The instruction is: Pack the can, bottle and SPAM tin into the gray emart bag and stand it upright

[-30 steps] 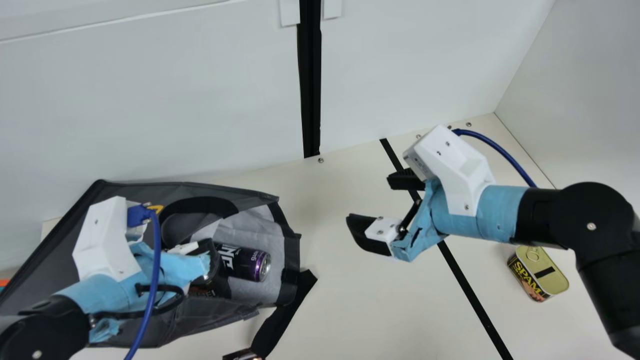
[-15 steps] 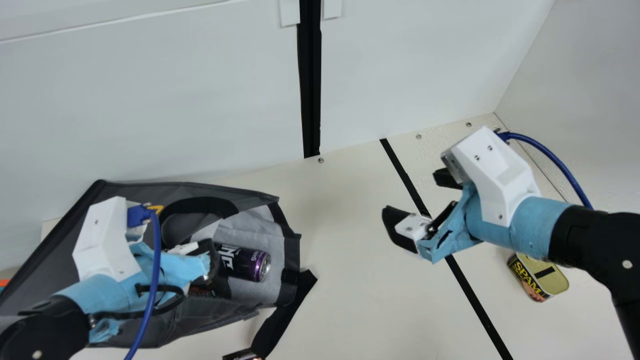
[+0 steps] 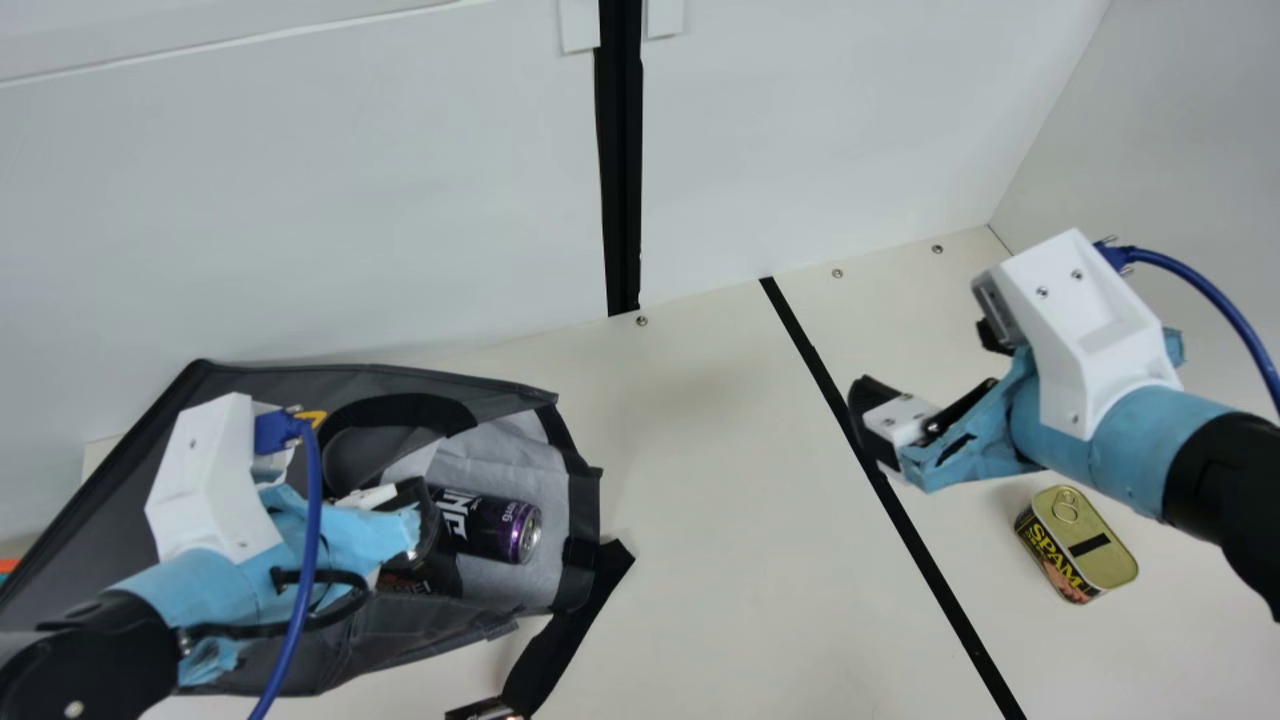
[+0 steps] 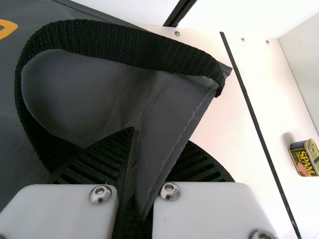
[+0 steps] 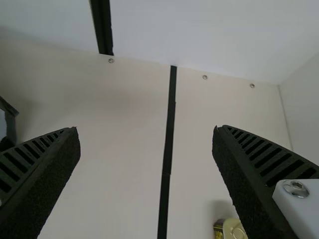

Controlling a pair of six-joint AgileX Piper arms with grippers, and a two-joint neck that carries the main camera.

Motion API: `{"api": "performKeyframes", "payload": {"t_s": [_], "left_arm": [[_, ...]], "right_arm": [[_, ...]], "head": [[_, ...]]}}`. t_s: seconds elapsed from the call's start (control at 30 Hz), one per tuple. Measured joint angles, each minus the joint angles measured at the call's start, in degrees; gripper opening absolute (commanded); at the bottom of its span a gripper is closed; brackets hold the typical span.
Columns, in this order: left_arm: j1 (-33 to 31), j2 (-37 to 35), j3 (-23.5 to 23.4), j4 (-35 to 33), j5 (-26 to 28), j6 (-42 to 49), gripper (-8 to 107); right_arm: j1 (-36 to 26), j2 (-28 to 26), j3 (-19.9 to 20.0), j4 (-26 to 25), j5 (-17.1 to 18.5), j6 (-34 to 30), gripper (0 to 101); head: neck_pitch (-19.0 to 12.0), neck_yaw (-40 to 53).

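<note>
SPAM tin, lower right of the main view: center the released right pincer over it; left pincer, seemingly clenched on the gray bag, must hold firm.

Yellow "SPAM" on the side of the tin, part-hidden white lettering on the can

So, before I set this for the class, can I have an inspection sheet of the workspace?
Surface: cream table, black line across it.
Job's things: gray bag on its side, holding purple can and dark lettered item, identity unclear; SPAM tin outside.
Clutter: cut-off item by black strap.
Left gripper: jaws shut on bag fabric.
Right gripper: jaws open, empty.
Cables: blue, one per arm; black on left.
Surroundings: white panels; hazards, nothing seen.
</note>
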Motion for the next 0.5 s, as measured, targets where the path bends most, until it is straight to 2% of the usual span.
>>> {"api": "performKeyframes", "payload": {"t_s": [0.5], "left_arm": [[0.0, 0.0, 0.0, 0.0, 0.0, 0.0, -8]], "right_arm": [[-5.6, -1.1, -4.4, -10.4, 5.4, 8.5, 95]], "head": [[0.0, -0.1]]}}
